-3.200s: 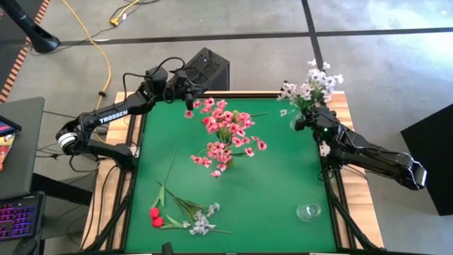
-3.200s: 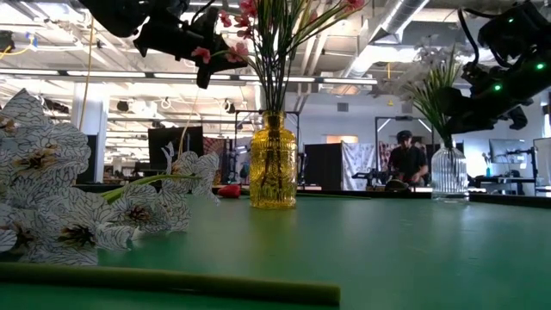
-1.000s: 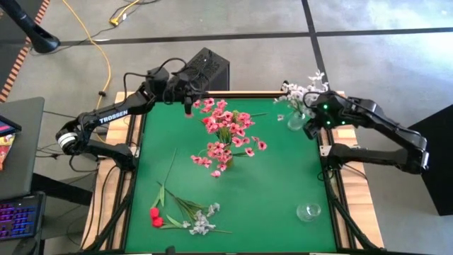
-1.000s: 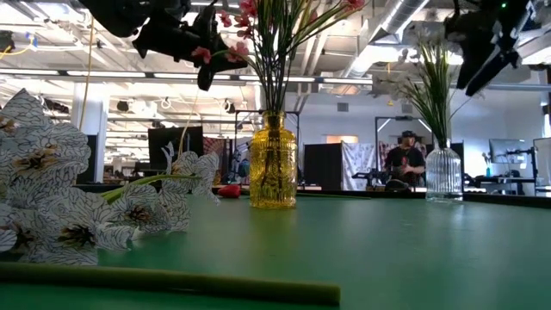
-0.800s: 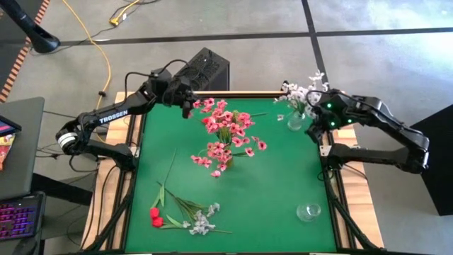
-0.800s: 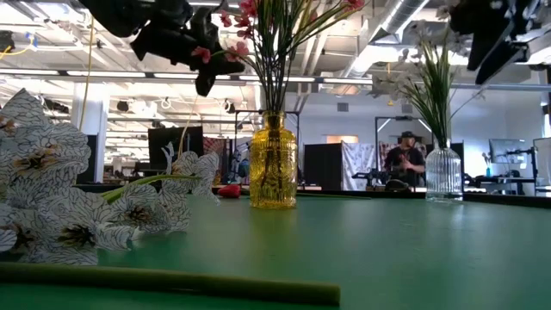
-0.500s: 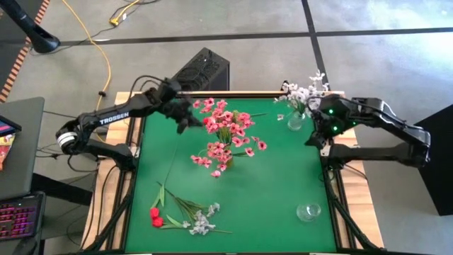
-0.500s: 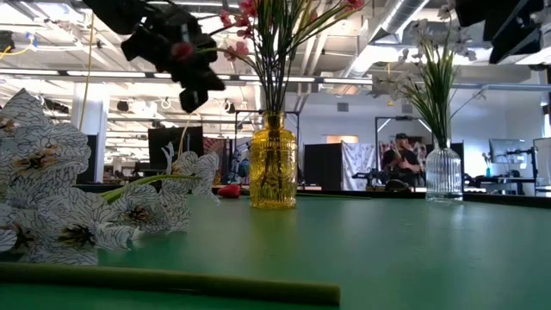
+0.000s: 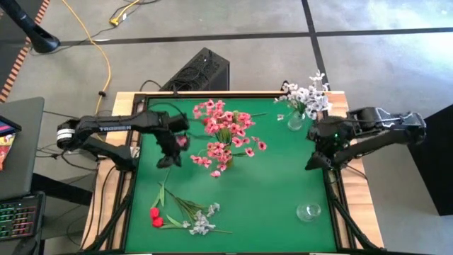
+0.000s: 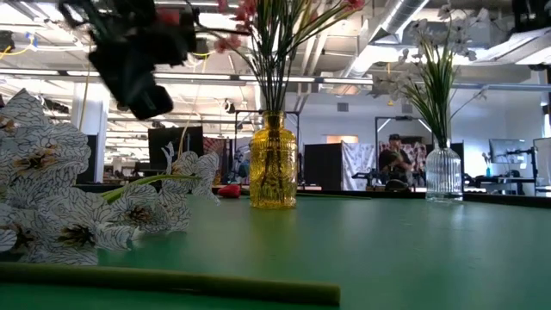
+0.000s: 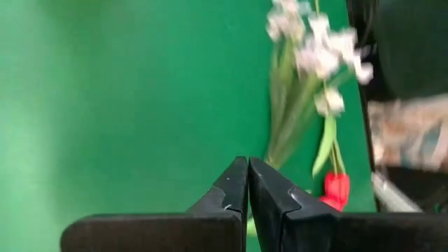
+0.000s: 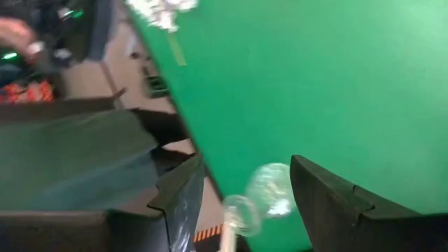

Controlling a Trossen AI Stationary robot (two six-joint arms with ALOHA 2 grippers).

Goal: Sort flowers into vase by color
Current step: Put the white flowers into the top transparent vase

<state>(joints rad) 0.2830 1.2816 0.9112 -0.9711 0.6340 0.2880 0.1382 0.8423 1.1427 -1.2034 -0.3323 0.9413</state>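
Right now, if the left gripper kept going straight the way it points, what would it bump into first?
Probably the loose flowers lying on the green mat. The shut left gripper points at them, with the red buds nearest. Depth is hard to judge.

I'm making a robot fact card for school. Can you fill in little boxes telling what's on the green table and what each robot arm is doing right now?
Table: green mat
Middle: yellow vase holding pink flowers
Far right corner: clear ribbed vase holding white flowers
Near right: empty clear vase
Lying loose, near left: red buds and a white spray
Left tool: shut, empty, over the mat above the loose stems
Right tool: open, empty, at the table's right edge
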